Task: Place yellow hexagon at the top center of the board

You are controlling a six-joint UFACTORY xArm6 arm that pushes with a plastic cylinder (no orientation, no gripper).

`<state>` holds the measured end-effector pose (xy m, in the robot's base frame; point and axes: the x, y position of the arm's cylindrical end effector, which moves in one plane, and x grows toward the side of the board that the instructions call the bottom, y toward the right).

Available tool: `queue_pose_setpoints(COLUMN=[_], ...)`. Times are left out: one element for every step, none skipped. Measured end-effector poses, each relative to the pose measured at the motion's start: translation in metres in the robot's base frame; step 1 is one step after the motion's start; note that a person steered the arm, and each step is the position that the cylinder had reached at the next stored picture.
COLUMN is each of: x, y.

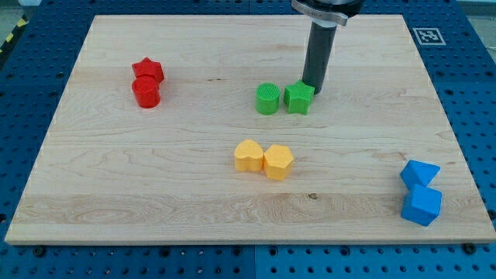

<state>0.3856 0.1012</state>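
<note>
The yellow hexagon lies just below the board's middle, touching a yellow heart on its left. My tip rests on the board just above and right of a green star, touching or nearly touching it. The tip is well above the yellow hexagon, towards the view's top and slightly right. A green cylinder sits against the green star's left side.
A red star and a red cylinder sit together at the upper left. Two blue blocks sit at the lower right near the board's edge. A marker tag is at the top right corner.
</note>
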Motion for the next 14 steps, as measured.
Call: queue_pose_setpoints(x=[0.006, 0.008, 0.008, 0.008, 0.008, 0.029, 0.062, 0.079, 0.100, 0.118, 0.141, 0.172, 0.190, 0.170], y=[0.016, 0.019, 0.019, 0.030, 0.054, 0.062, 0.060, 0.041, 0.038, 0.038, 0.036, 0.029, -0.006, -0.043])
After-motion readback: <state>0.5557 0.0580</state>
